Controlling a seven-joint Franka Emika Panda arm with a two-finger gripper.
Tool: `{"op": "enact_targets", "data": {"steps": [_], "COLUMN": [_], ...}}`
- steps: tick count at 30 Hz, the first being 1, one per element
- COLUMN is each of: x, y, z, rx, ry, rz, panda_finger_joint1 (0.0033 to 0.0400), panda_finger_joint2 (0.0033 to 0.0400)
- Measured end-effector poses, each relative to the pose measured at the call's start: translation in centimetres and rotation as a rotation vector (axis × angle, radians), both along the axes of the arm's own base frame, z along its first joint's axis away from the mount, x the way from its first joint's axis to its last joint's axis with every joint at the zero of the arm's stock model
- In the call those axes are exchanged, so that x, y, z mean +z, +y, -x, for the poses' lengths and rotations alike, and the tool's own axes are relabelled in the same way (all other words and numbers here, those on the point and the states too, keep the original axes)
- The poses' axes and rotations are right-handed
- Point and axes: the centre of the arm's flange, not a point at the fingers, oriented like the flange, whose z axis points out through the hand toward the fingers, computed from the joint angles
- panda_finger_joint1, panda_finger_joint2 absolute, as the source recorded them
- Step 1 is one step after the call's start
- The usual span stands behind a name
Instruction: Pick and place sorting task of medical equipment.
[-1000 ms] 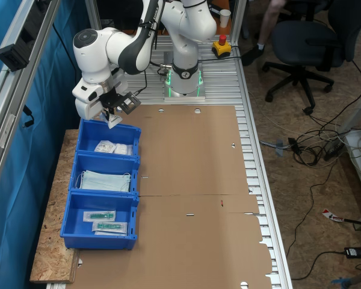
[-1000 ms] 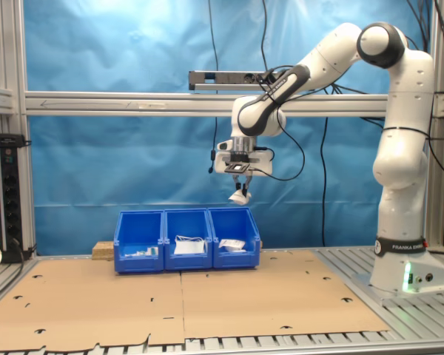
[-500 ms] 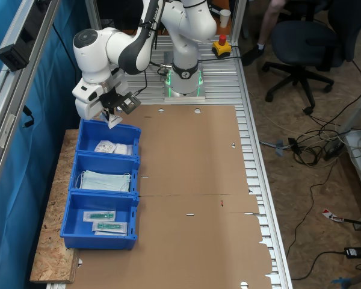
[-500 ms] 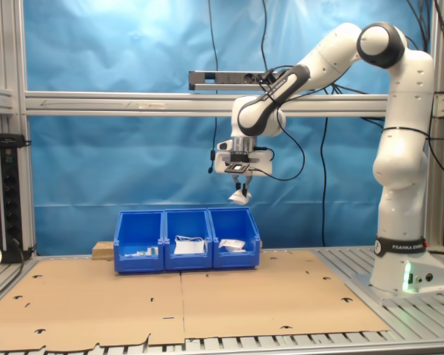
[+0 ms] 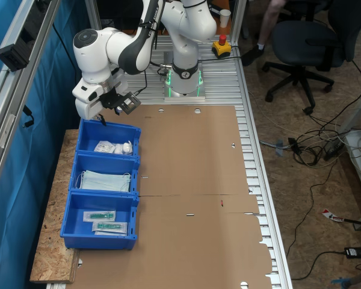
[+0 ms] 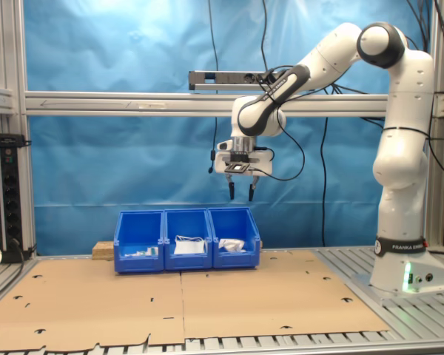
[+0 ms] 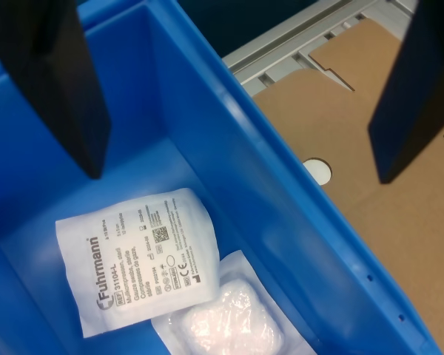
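We see the gripper [image 6: 240,191] at upper centre of the second exterior view, fingers spread and empty; half a second ago it pinched a white packet, which is gone from it now. In the first exterior view the gripper [image 5: 110,114] hangs at upper left, over the top bin [image 5: 84,133] of three. The packet [image 5: 125,147] now lies inside that bin beside another one [image 5: 104,146]. In the wrist view both packets [image 7: 137,257] rest on the blue floor, one overlapping the other [image 7: 223,325].
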Motion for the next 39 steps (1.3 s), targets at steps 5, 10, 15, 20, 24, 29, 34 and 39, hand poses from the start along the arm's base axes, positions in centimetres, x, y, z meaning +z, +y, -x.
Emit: {"op": "enact_targets", "data": {"steps": [5, 10, 15, 20, 24, 29, 34, 39], "x": [0.0, 0.0, 0.1, 0.6, 1.4, 2.9, 5.1, 7.0], "y": [0.0, 0.3, 1.3, 3.4, 6.1, 10.4, 16.1, 20.6], "z": [0.0, -0.2, -1.0, -2.4, -3.8, -5.2, -6.0, -6.0], "rx": [0.001, 0.007, 0.033, 0.086, 0.148, 0.24, 0.359, 0.454], "ry": [0.0, 0.0, -0.001, -0.007, -0.007, 0.007, 0.032, 0.051], "rz": [0.0, 0.0, 0.002, 0.009, 0.011, 0.006, 0.0, -0.002], "panda_finger_joint1": [0.0365, 0.0365, 0.0398, 0.0398, 0.0398, 0.04, 0.04, 0.04], "panda_finger_joint2": [0.0365, 0.0365, 0.0398, 0.0398, 0.0398, 0.04, 0.04, 0.04]}}
